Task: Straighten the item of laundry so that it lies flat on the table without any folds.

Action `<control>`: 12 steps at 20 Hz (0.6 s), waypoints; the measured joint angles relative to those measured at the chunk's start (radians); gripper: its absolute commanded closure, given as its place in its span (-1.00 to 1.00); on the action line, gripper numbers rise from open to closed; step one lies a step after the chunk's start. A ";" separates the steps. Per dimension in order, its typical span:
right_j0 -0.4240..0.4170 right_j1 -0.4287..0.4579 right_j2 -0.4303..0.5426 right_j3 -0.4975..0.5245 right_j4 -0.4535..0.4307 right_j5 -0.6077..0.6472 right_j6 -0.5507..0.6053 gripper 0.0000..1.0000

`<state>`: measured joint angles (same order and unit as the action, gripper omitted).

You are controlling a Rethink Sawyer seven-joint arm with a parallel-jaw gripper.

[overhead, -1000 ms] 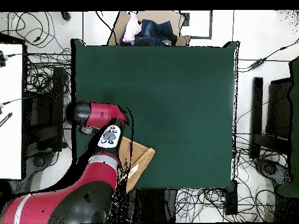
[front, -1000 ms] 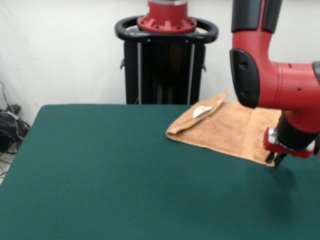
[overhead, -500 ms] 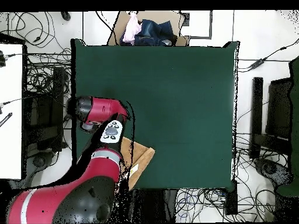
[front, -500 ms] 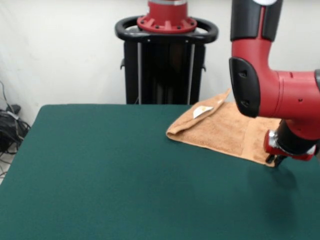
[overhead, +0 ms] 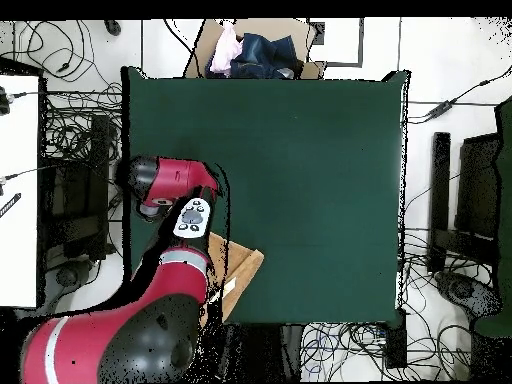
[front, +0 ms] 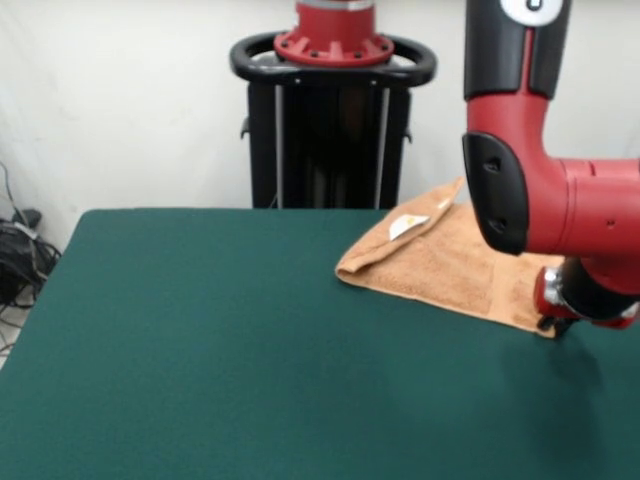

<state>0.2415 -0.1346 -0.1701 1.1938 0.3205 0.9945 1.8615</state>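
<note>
The item of laundry (front: 440, 265) is a peach-orange towel folded over on itself at the far right of the green table (front: 220, 340). Its white label (front: 404, 226) shows on the upper fold. My gripper (front: 553, 323) is down at the towel's near right corner, its fingertips together on the cloth edge. In the overhead view the towel (overhead: 238, 275) pokes out from under the red arm (overhead: 175, 200) near the table's (overhead: 300, 180) bottom left corner, and the arm hides the gripper.
An open cardboard box (overhead: 255, 50) holding clothes stands past the table's top edge in the overhead view. Cables and dark equipment (overhead: 460, 230) lie on the floor around the table. The table's right edge is close to the gripper in the front view.
The arm has moved a little toward the right edge in the front view. The towel has slid slightly the same way with it.
</note>
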 measured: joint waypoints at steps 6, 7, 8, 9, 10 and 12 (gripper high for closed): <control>0.000 0.020 0.002 -0.063 0.002 0.028 0.000 1.00; 0.000 0.021 0.003 -0.071 0.003 0.028 0.000 1.00; 0.000 0.025 0.004 -0.087 0.007 0.027 0.000 1.00; 0.000 0.028 0.005 -0.097 0.009 0.027 0.000 1.00; 0.000 0.033 0.005 -0.112 0.013 0.027 0.000 1.00; 0.000 0.039 0.007 -0.133 0.019 0.027 0.000 1.00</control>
<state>0.2417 -0.0955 -0.1635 1.0609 0.3400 1.0215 1.8615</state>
